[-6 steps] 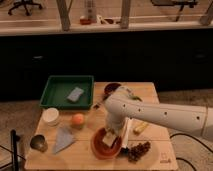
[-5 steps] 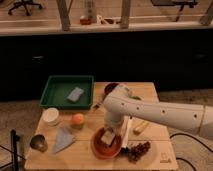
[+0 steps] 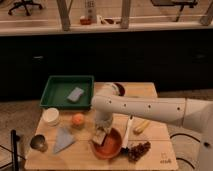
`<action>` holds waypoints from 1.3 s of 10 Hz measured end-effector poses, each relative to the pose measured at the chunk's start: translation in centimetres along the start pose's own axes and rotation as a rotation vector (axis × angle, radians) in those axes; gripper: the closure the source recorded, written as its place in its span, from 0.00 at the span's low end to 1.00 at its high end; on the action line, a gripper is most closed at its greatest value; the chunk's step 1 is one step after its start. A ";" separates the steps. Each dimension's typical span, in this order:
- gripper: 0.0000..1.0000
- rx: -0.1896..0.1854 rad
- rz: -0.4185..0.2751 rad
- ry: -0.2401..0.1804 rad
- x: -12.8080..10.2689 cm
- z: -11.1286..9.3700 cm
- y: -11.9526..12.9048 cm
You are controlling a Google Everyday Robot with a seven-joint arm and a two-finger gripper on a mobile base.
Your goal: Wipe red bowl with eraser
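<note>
- Red bowl (image 3: 112, 146) sits near the front of the tabletop (image 3: 156, 149), about in the middle.
- The gripper (image 3: 101, 133) hangs over the bowl's left edge, with its jaws clamped on the eraser (image 3: 99, 138).
- The eraser is low down, right at the bowl's left rim.
- A bunch of dark grapes (image 3: 139, 150) lies just beside the bowl, on the right.
- A green tray (image 3: 50, 96) holding a blue-grey sponge (image 3: 75, 94) sits at the back left.

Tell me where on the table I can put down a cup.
Bare table lies right of the grapes and yellow block, also between the cloth and red bowl. It is crowded around the bowl, where the gripper hangs over its rim.
</note>
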 end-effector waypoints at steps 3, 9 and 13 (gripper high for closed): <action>1.00 0.003 -0.050 -0.042 -2.9 0.9 0.7; 1.00 -0.004 0.051 -0.083 -3.3 2.3 6.7; 1.00 0.018 0.150 -0.058 0.0 1.6 9.1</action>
